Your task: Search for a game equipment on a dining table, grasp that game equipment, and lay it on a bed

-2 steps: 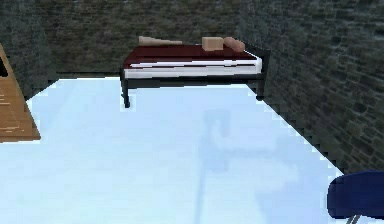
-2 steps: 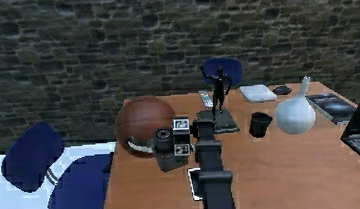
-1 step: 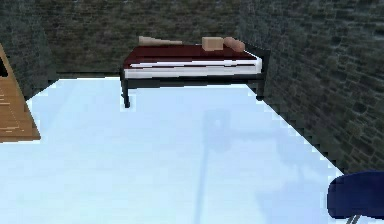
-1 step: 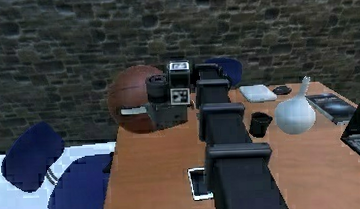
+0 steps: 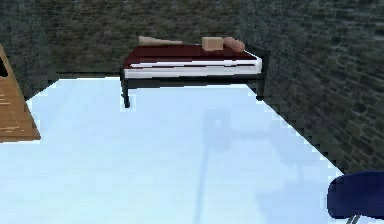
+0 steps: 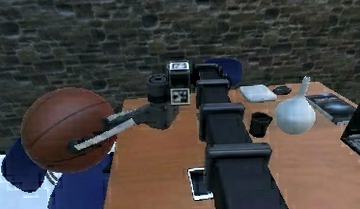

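**A:** Orange-brown, with dark seams. Where is that ball?

**B:** The basketball point(image 6: 69, 129) hangs at the far end of the hand point(image 6: 84, 143). It is out past the desk point(image 6: 155, 168) edge at the arm side view's left, clear of the wood and above the blue chairs point(image 6: 25, 170). So the hand holds it.

**A:** Why out there and not over the desk?

**B:** My guess is that off the surface it can't knock the white vase point(image 6: 295, 111), the dark cup point(image 6: 260, 123) or the phone point(image 6: 200, 182) lying beside the arm point(image 6: 229, 141) once the base turns.

**A:** And the fingers point(image 6: 114, 125), are they spread or pressed together?

**B:** Neither: they are closed on the ball. Two thin bars run across the ball's face.

**A:** Where should it go?

**B:** The bed point(image 5: 190, 63) stands against the brick wall across the pale floor point(image 5: 150, 150) in the forward view, well apart from the robot. I judge the grasp done and the carry ahead. A round ball may roll on the mattress, so setting it down low near the middle looks wise.
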